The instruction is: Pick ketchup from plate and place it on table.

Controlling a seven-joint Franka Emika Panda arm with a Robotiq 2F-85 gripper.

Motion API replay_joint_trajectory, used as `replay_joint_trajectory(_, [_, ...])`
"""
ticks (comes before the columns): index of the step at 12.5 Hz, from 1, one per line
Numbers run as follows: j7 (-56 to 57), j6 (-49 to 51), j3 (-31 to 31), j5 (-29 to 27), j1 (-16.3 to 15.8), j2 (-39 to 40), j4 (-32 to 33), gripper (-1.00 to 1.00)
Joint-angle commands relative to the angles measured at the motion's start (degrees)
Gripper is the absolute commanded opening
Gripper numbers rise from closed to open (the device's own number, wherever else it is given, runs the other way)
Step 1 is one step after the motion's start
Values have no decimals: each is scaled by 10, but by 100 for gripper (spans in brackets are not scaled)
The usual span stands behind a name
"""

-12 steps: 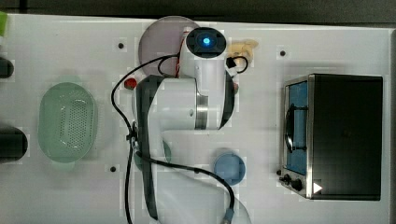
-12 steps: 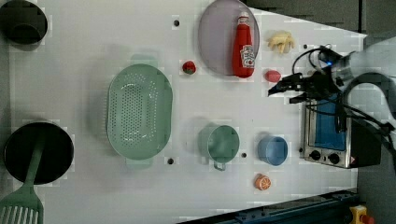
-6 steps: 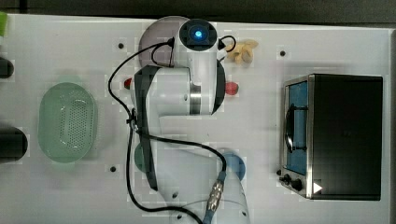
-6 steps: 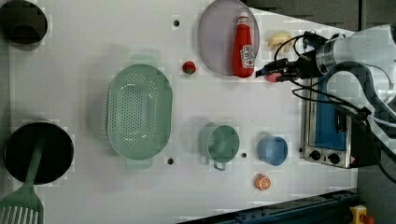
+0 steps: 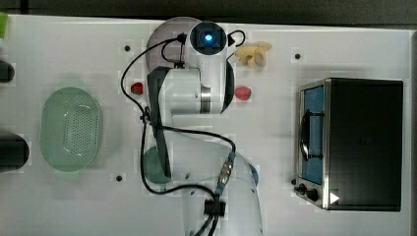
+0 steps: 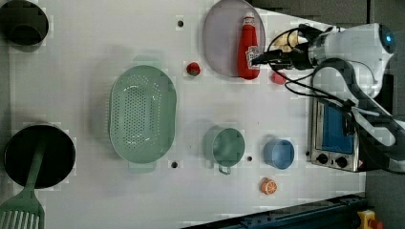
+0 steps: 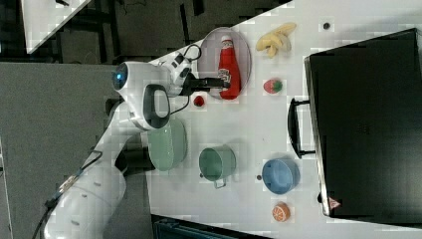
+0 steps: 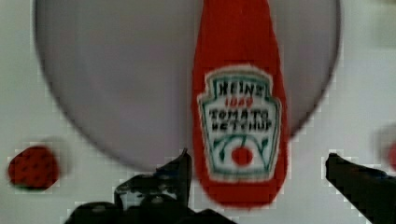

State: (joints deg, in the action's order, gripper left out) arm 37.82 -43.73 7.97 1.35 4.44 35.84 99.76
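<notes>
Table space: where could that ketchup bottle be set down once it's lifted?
The table is bare in the left view between the green basket and the plate. It is crowded around the mug, blue bowl and toaster oven.

On the white bench the greyish-lilac plate sits near the left view's top edge, with the red ketchup lying on its right part, white cap toward the top. The arm reaches in from the left view's right, its dark pincer spread wide at the bottle's lower half. A red berry lies just left of the plate. Lower down are a green perforated basket, a green cup and a blue bowl.
</notes>
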Motion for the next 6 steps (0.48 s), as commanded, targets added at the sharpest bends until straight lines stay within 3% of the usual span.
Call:
replay_joint_trajectory(1, [27, -39, 4, 30, -5, 28, -17, 100])
replay_joint_trajectory(6, [27, -83, 5, 30, -7, 72, -30, 100])
